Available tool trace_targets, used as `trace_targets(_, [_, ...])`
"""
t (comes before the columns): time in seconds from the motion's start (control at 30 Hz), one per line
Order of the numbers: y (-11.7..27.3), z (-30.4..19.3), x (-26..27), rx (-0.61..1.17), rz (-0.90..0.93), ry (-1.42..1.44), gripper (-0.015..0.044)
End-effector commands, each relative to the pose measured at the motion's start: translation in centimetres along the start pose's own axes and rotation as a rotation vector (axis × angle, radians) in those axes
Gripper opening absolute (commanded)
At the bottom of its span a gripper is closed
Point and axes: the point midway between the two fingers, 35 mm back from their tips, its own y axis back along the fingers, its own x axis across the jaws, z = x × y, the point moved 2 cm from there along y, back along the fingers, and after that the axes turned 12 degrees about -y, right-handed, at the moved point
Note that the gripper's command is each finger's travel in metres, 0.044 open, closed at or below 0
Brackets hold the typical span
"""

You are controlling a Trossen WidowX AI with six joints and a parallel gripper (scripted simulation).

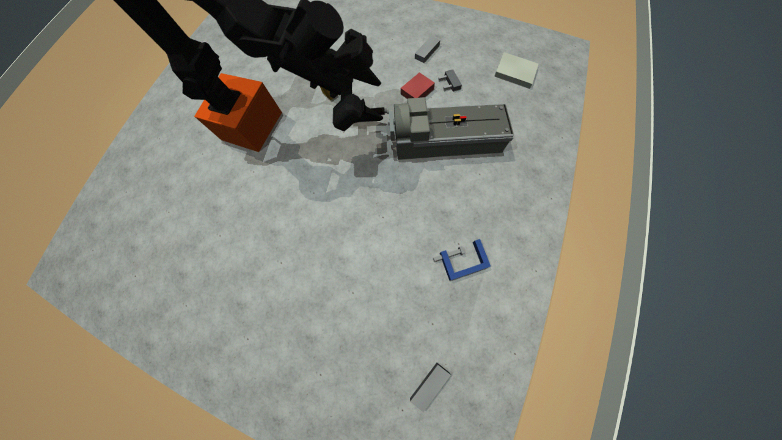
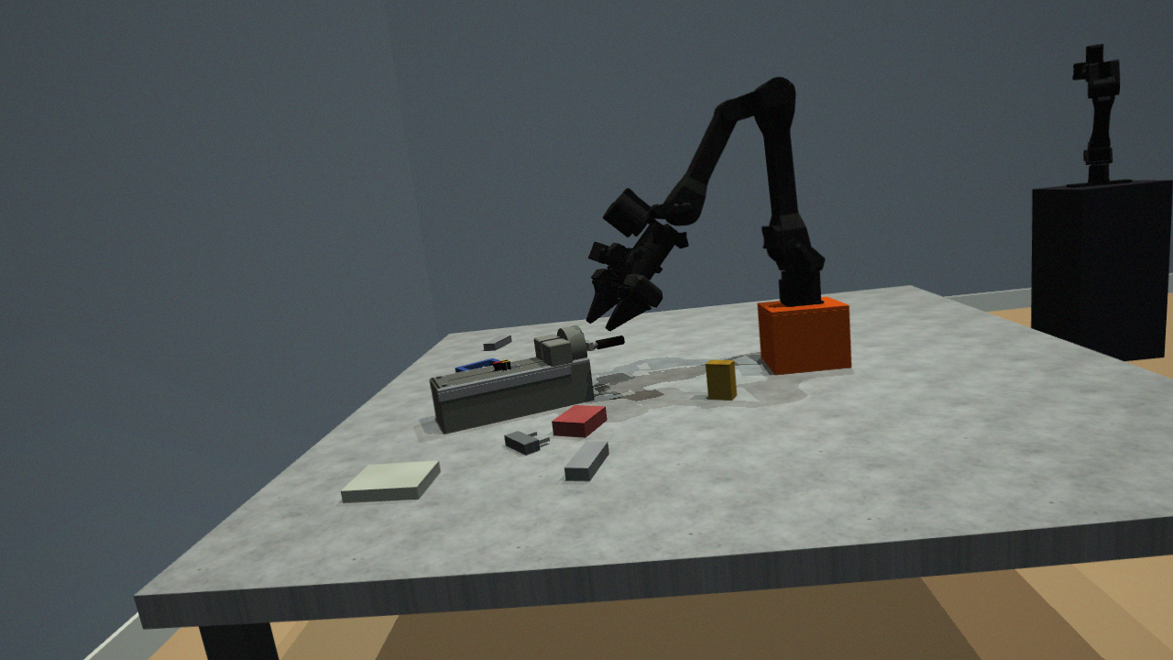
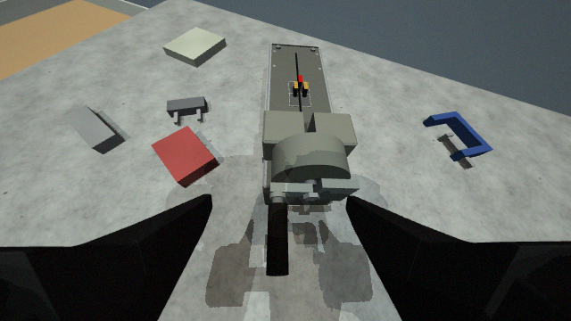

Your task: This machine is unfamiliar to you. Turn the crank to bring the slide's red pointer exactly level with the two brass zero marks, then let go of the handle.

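Note:
The grey machine has a slide with a red pointer. The pointer is slightly past the brass zero marks, on the side away from the crank. The black crank handle sticks out from the left part of the crank arm in the wrist view. In the top view the gripper hides it. My gripper is open and empty, just above the handle, with the fingers spread to either side of it in the wrist view.
A red block, a dark two-pronged piece, a grey bar and a pale block lie beside the machine. A blue clamp lies on the other side. A yellow block stands near the orange base.

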Motion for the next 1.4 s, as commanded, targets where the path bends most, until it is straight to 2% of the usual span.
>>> trace_targets(0.0, [-0.6,-0.7,-0.1,0.004,0.003,0.005,0.0440])
trace_targets(1.07, [-3.9,-4.2,-0.8,0.005,0.003,0.005,0.0440])
trace_targets(1.37, [-3.9,-4.2,-0.8,0.005,0.003,0.005,0.0204])
